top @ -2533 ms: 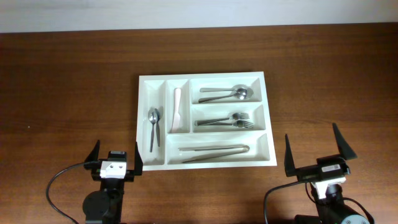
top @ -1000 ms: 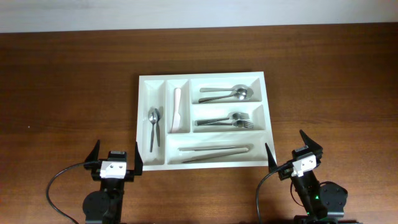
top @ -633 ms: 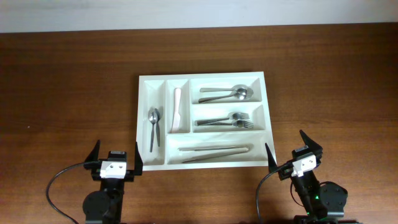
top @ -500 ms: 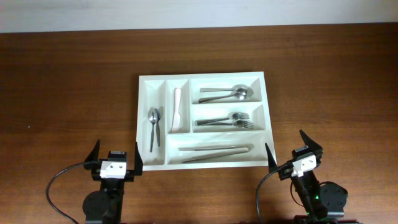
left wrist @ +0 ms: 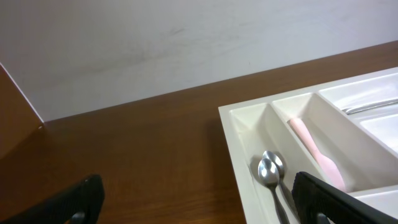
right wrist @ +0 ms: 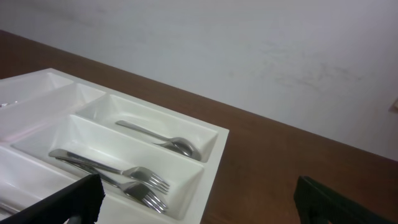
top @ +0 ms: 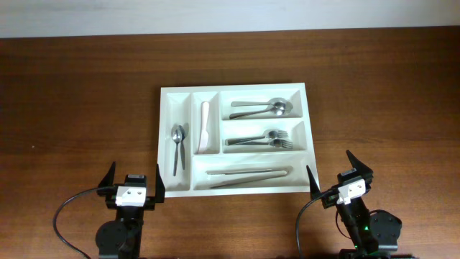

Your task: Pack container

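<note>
Container [top: 248,87] ahead, between left hand [top: 135,177] and right hand [top: 332,171]; touching neither

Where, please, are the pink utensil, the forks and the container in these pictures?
pink utensil [top: 205,126], overhead view, middle of its length.
forks [top: 263,138], overhead view, where handles meet heads.
container [top: 301,172], overhead view, bare floor of the long compartment.

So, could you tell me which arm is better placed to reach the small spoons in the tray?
Left. The left pincer, open, sits by the container end holding the small spoons, which its wrist view shows; the right pincer is by the opposite corner.
</note>
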You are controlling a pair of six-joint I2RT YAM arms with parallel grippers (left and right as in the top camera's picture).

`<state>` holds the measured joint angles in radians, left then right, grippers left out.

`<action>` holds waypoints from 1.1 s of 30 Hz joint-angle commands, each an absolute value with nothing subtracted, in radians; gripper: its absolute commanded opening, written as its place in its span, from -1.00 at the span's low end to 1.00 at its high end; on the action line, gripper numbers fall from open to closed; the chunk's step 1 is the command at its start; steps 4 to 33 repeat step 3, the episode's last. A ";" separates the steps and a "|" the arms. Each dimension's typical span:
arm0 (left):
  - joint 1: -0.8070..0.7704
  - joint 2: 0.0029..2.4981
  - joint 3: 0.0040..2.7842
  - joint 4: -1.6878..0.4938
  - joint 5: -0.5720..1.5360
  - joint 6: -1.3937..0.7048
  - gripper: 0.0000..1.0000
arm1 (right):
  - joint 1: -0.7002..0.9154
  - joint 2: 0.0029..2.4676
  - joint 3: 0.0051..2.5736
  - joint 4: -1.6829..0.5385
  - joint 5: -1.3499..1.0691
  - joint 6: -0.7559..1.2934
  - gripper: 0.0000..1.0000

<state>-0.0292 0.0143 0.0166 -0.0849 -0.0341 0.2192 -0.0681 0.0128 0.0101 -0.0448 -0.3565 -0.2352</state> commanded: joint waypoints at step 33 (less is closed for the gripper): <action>-0.023 0.005 0.009 -0.082 -0.022 0.206 0.98 | -0.059 0.004 0.006 -0.052 -0.340 -0.227 0.98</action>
